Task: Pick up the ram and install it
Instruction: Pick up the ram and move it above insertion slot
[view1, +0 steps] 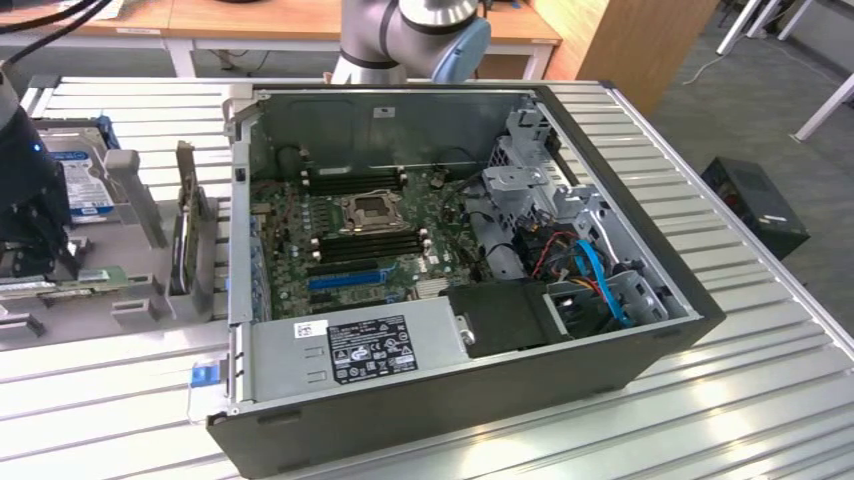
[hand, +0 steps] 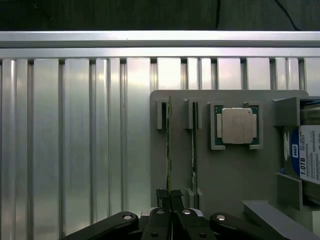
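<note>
- Plainly the work is at its first step: the ram (hand: 168, 150) is held on edge just above its slot in the grey holder (hand: 235, 175), out on the counter (hand: 75, 150) and well apart from the open computer case (view1: 601, 370).
- In the wrist view the hand (hand: 169, 196) is lined up on that stick, its two dark fingertips drawn together over the thin top edge. I judge it to be pinching the ram, though the contact itself is hidden under the tips.
- Nothing is installed yet. The long black memory slots (view1: 367, 245) on the motherboard (view1: 287, 250) look unfilled, so carrying and seating remain.
- The ram is a long, narrow, very thin green board that reads as little more than a line from above.
- A second thin board (hand: 193, 150) stands just beside it in the next slot.
- The holder is matt grey with squared posts and pockets. One pocket holds a square processor (hand: 237, 125) with a dull metal lid, and another a hard drive (hand: 307, 155) with a blue-white label.
- The counter is ribbed, shiny aluminium. The case is dark sheet metal.
</note>
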